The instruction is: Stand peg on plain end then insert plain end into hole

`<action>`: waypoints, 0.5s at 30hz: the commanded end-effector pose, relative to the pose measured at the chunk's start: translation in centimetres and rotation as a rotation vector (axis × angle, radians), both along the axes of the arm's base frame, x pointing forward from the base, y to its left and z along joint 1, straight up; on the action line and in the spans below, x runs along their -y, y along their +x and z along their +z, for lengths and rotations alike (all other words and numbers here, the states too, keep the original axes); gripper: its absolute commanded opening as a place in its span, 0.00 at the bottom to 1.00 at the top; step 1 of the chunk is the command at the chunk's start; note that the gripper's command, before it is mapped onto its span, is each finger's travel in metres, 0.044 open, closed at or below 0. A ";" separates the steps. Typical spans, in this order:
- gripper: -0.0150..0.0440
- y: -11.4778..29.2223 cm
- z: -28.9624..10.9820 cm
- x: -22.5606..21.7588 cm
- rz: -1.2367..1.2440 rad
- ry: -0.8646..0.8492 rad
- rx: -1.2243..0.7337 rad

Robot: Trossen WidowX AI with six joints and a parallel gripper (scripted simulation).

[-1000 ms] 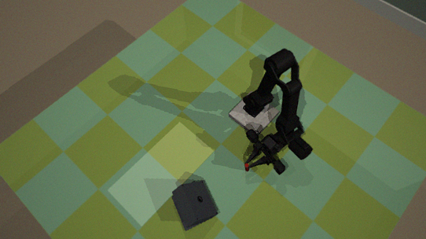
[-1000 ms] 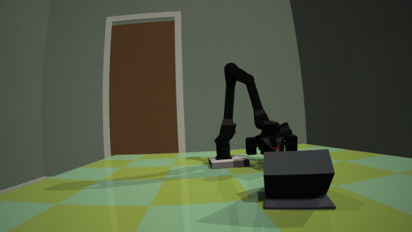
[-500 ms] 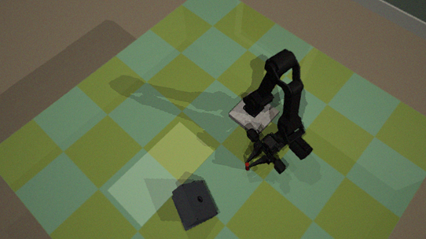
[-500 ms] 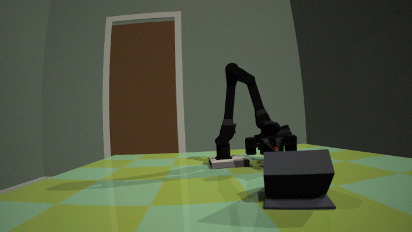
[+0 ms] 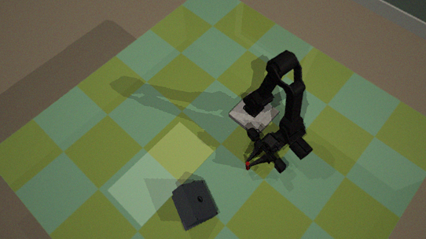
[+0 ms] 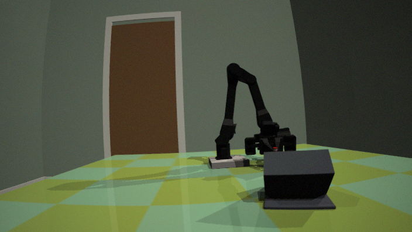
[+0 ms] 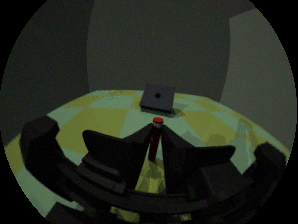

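My gripper (image 5: 252,162) (image 7: 157,127) is shut on a red peg (image 5: 247,165) (image 6: 275,148) (image 7: 156,133). In the wrist view the peg stands roughly upright between the fingers, its red tip up. Its white band shows dimly just below the red tip. The dark sloped panel (image 5: 194,202) (image 6: 297,173) (image 7: 157,99) stands in front of the gripper, a good way off, with one small hole (image 5: 199,198) (image 7: 157,96) in its face. In the exterior view I see only the panel's back, and the gripper is low behind it, close to the table.
The arm's grey base plate (image 5: 265,119) (image 6: 226,162) sits behind the gripper. The table has a green and yellow chequered top (image 5: 87,147). A brown door (image 6: 143,88) is in the far wall.
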State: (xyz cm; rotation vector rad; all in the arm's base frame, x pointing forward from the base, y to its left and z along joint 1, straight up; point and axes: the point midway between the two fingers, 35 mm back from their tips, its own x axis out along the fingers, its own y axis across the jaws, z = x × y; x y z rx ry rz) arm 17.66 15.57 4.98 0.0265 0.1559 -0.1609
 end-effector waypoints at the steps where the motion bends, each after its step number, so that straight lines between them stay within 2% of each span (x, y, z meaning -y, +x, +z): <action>1: 0.34 -0.1 -0.1 0.0 0.000 0.000 0.000; 15: 0.34 -0.4 -0.1 0.1 -0.001 0.006 0.005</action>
